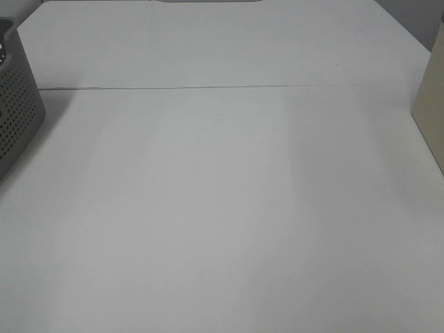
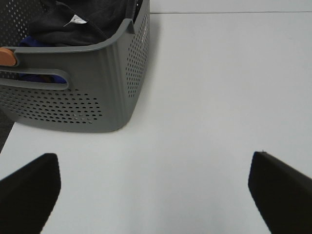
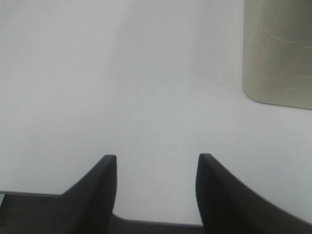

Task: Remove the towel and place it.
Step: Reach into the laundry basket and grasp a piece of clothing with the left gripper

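The towel (image 2: 73,24) is a dark crumpled cloth with a small white tag, lying inside the grey perforated basket (image 2: 97,83). The basket stands at the table's left edge in the high view (image 1: 17,111). My left gripper (image 2: 153,161) is open, its fingers wide apart, well above the white table just in front of the basket and apart from it. My right gripper (image 3: 157,158) is open and empty over the table's near edge. Neither gripper shows in the high view.
A beige box-like container (image 1: 431,104) stands at the table's right edge, and it also shows in the right wrist view (image 3: 278,48). An orange piece (image 2: 7,57) sits on the basket's rim, with blue fabric (image 2: 36,44) beside the towel. A seam (image 1: 222,88) crosses the white table.
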Tool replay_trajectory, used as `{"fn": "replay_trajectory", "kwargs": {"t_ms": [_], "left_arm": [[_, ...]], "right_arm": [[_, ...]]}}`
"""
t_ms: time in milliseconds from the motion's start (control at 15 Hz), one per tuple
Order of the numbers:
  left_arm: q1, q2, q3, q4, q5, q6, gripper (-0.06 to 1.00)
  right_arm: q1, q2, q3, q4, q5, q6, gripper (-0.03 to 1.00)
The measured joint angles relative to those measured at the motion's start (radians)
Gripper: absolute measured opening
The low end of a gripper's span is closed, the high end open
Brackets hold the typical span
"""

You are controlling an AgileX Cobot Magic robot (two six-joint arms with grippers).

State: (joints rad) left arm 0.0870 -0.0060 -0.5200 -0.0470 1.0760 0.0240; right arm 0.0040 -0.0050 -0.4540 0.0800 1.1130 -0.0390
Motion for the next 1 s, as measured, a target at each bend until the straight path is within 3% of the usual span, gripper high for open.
{"fn": "replay_trajectory", "kwargs": {"t_ms": [1000], "left_arm": [[0.0, 0.0, 0.0, 0.0, 0.0, 0.004, 0.99]], "right_arm": [[0.0, 0.0, 0.0, 0.0, 0.0, 0.0, 0.5]]}}
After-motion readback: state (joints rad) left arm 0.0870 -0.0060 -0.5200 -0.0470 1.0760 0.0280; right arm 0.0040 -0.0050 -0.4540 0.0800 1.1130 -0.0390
